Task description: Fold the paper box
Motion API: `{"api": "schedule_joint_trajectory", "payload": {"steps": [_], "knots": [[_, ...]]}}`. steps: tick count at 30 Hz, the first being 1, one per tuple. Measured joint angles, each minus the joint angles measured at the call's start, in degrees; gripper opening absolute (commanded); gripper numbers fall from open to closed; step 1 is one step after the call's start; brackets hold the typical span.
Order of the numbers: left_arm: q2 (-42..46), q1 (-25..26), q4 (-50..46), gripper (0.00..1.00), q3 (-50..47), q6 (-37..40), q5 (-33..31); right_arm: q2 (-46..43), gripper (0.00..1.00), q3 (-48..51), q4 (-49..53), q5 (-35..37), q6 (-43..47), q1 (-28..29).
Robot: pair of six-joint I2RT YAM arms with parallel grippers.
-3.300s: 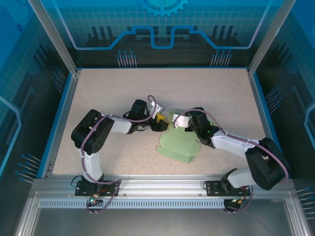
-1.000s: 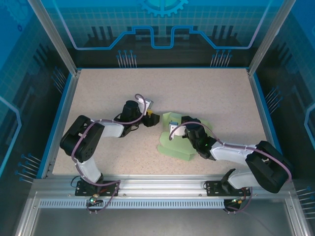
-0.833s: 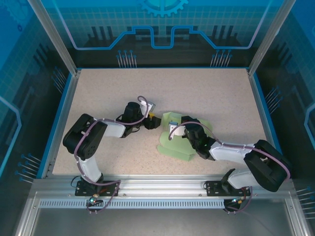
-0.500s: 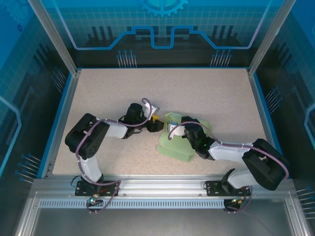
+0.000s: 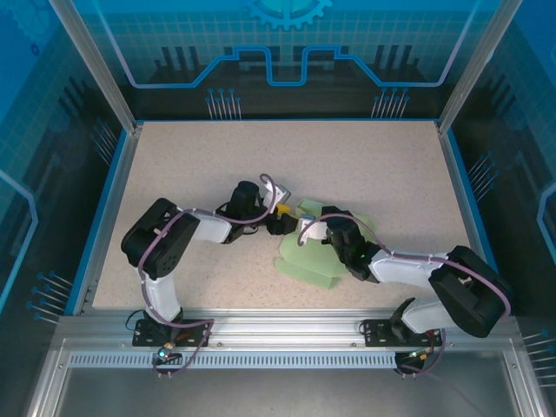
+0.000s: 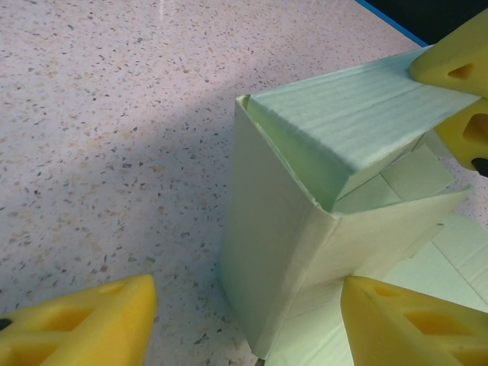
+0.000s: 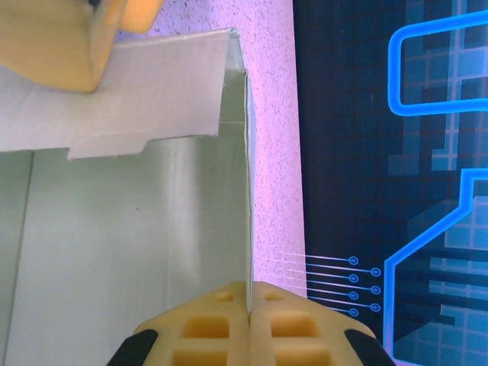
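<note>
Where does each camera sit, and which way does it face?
Top external: above and behind, looking down on the table; left arm and right arm meet at the paper box.
Left wrist: facing the box's raised corner; left gripper open around it.
Right wrist: looking along a panel; right gripper shut on its edge.
Both wrist views share the box.

Matt, finely ribbed paper box point(image 6: 274, 229) on smooth speckled table point(image 6: 91, 114).

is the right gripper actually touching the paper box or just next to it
Touching. The right wrist view shows a thin upright wall of the paper box running straight into the right gripper, pinched between its closed jaws.
</note>
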State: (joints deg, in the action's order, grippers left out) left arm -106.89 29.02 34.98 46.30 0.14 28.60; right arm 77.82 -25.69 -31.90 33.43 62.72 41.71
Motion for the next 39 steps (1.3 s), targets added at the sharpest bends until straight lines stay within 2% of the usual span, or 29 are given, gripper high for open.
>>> {"api": "schedule_joint_trajectory", "payload": {"steps": [24,39], "knots": [[-3.0,1.2,3.3,0.79,1.9,-2.9,-3.3,-2.3,0.03,-0.2,4.5,-4.2,-6.4,-3.1],[-3.8,1.9,2.6,0.67,5.1,-3.2,-7.3,-2.5,0.03,-2.1,8.6,-8.2,-9.8,-5.0]]}}
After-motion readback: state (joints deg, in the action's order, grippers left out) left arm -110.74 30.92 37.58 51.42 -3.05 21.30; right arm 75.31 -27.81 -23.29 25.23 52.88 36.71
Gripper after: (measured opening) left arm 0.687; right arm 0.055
